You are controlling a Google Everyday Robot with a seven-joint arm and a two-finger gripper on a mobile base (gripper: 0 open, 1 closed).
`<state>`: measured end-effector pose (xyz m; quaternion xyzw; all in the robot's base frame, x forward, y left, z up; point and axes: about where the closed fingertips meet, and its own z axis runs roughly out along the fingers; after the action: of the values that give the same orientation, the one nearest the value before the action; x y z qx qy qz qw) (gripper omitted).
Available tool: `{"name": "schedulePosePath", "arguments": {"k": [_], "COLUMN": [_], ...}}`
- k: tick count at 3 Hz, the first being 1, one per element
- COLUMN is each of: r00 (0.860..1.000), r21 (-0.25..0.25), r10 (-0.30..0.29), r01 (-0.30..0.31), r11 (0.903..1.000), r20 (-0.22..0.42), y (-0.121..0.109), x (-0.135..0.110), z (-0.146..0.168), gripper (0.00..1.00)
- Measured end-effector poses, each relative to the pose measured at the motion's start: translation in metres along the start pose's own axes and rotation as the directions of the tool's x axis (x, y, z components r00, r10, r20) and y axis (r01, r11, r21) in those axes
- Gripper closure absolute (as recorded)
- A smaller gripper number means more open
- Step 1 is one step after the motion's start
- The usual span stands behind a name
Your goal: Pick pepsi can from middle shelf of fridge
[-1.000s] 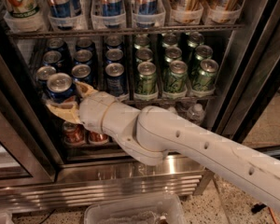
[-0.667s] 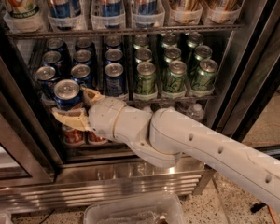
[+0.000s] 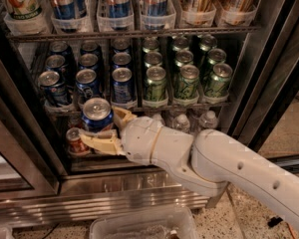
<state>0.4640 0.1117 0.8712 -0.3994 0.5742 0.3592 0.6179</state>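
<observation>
My gripper (image 3: 103,129) is shut on a blue pepsi can (image 3: 96,116) with a silver lid, held upright in front of the fridge (image 3: 139,195), just below and outside the front edge of the middle shelf (image 3: 139,105). One tan finger (image 3: 97,144) runs under the can's left side, the other (image 3: 122,116) is at its right. The middle shelf holds rows of blue cans (image 3: 122,86) on the left and green cans (image 3: 155,83) on the right. My white arm (image 3: 214,166) comes in from the lower right.
The rack above (image 3: 134,34) carries tall slim cans in clear trays. Below, red cans (image 3: 75,141) and water bottles (image 3: 182,123) stand behind my wrist. A glass door (image 3: 20,148) is shut at the left, a dark door frame (image 3: 269,78) at the right. A clear plastic bin (image 3: 142,225) sits on the floor.
The gripper with the blue can has moved out of the shelf, toward the camera, down and to the right. The front-row slot it came from now shows the can behind.
</observation>
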Motion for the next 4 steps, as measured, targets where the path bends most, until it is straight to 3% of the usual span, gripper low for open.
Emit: {"name": "schedulePosePath", "arguments": {"k": [2,4], "r00": [0.995,0.981], "r21": [0.084,0.151], "r10": [0.005,-0.005], "r01": [0.003,0.036], "r11": [0.9964,0.9878], "r20": [-0.101,-0.196], "y": [0.015,0.039], "x": [-0.008,-0.032], "z": [-0.063,-0.110], "gripper": [1.00,1.00]}}
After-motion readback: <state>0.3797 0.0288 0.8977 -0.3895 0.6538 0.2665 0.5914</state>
